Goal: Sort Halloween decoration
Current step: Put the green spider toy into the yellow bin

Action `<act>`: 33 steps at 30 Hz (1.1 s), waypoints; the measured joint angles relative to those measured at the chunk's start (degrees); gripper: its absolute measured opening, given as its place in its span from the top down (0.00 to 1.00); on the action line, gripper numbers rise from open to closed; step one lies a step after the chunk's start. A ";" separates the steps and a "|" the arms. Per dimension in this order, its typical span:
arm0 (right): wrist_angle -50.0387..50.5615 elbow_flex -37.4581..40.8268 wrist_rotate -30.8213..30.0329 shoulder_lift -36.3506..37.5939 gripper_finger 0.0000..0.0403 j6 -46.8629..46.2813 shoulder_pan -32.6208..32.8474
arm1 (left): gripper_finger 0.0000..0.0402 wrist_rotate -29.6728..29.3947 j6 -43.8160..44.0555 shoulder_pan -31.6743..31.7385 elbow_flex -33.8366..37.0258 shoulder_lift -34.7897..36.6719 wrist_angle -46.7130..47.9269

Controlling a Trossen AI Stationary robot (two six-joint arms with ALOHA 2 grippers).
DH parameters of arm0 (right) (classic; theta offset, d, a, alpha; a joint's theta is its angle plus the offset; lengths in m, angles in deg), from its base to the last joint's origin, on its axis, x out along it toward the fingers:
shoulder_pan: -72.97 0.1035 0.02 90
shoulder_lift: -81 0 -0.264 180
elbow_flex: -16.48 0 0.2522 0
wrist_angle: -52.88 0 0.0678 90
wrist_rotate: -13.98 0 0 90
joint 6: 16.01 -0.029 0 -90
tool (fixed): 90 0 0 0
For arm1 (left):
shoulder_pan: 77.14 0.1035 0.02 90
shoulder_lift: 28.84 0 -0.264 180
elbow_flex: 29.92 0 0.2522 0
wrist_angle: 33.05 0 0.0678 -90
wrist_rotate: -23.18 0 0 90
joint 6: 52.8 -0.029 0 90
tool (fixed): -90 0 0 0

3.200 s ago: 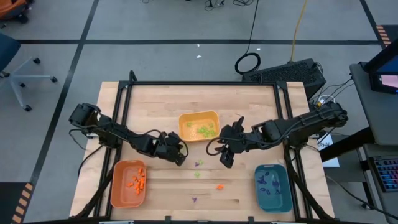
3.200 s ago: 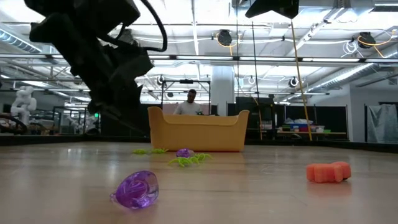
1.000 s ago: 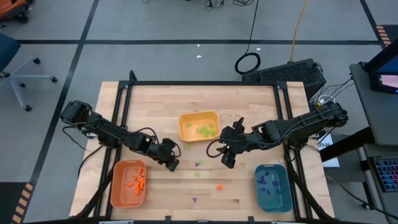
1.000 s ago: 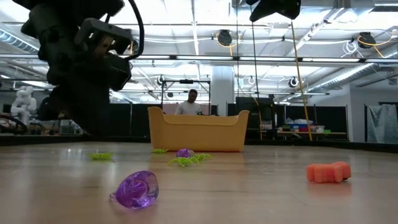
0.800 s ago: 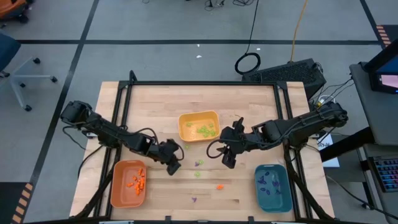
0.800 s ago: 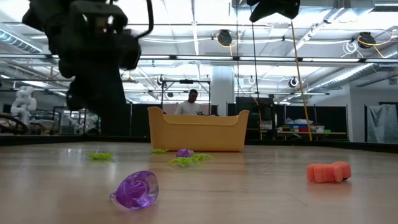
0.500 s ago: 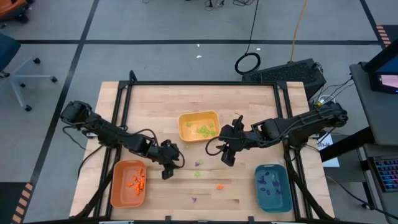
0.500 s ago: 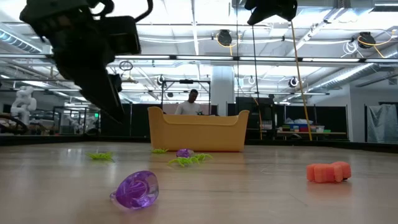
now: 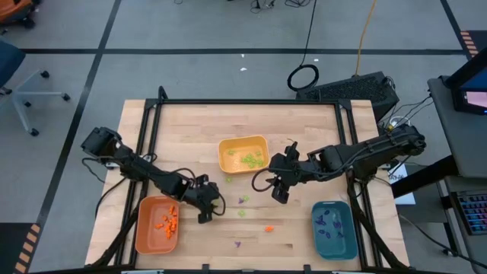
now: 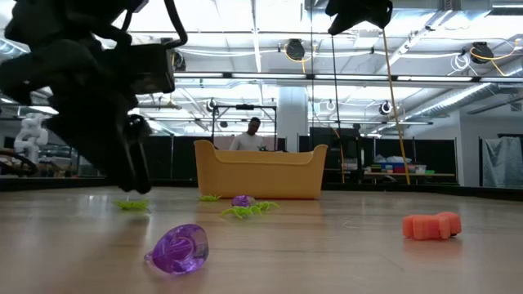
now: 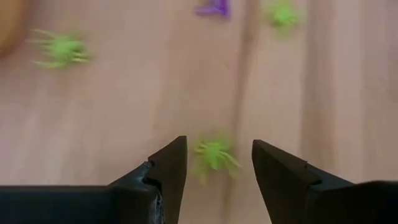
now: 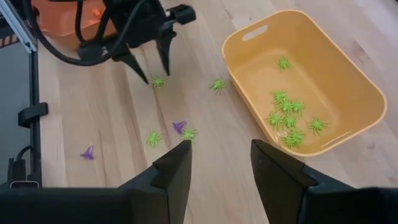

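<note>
The left hand [image 11: 214,165] hangs low over the surface [image 9: 190,125], fingers spread, with a light green spider [image 11: 214,154] lying between the fingertips but untouched; it sits just beside the orange tray [image 9: 156,224]; the right hand [image 12: 217,158] hovers near the yellow tray [image 12: 348,81], its fingers parted and empty; more green spiders [image 12: 289,118] lie inside that tray; a purple piece [image 12: 180,127] rests loose on the surface.
</note>
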 joint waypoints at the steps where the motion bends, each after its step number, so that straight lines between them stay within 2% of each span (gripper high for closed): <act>1: 0.02 0.00 0.02 0.00 0.63 0.08 0.11 | 0.54 -1.74 0.74 -0.25 0.00 -0.01 0.23; 5: 0.28 0.00 0.09 0.00 0.63 0.05 0.24 | 0.49 -5.46 1.54 -0.62 0.00 0.00 0.09; 12: 0.31 0.00 1.53 0.00 0.63 0.56 0.26 | 0.36 -1.51 1.59 -0.84 0.00 -1.27 -0.35; 19: 0.43 0.00 1.48 0.00 0.63 0.67 0.26 | 0.34 -0.92 2.94 -0.84 -0.08 -3.72 -2.31; 24: 0.56 0.00 1.46 0.00 0.63 0.58 0.26 | 0.42 -0.94 2.41 -0.84 -0.17 -4.14 -1.65; 33: 0.67 0.00 1.42 0.00 0.63 0.80 0.24 | 0.70 -1.60 -0.02 -0.62 -0.11 -4.31 -1.46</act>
